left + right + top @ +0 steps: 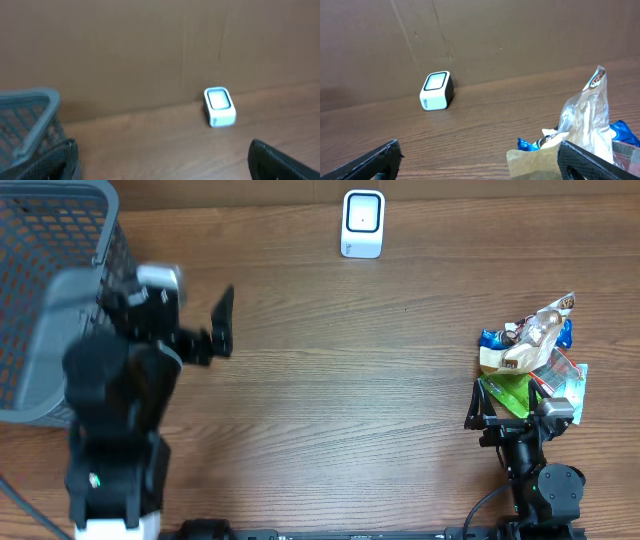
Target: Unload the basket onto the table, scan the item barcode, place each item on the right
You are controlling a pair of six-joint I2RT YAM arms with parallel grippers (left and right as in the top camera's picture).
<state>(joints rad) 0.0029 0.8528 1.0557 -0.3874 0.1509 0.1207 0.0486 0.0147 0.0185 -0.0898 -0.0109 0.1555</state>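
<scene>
On my left side I see a grey mesh basket (45, 240) standing at the wooden table's (350, 400) back corner. A brown cardboard wall (520, 35) runs behind the table.

Wood-grain table (350, 390) in warm brown across nearly the whole overhead frame, backed along the top edge by a plain brown cardboard-like wall (530, 35) filling the upper half of both wrist views, marked with faint vertical creases and small scuffs, lit softly and evenly throughout.
</scene>
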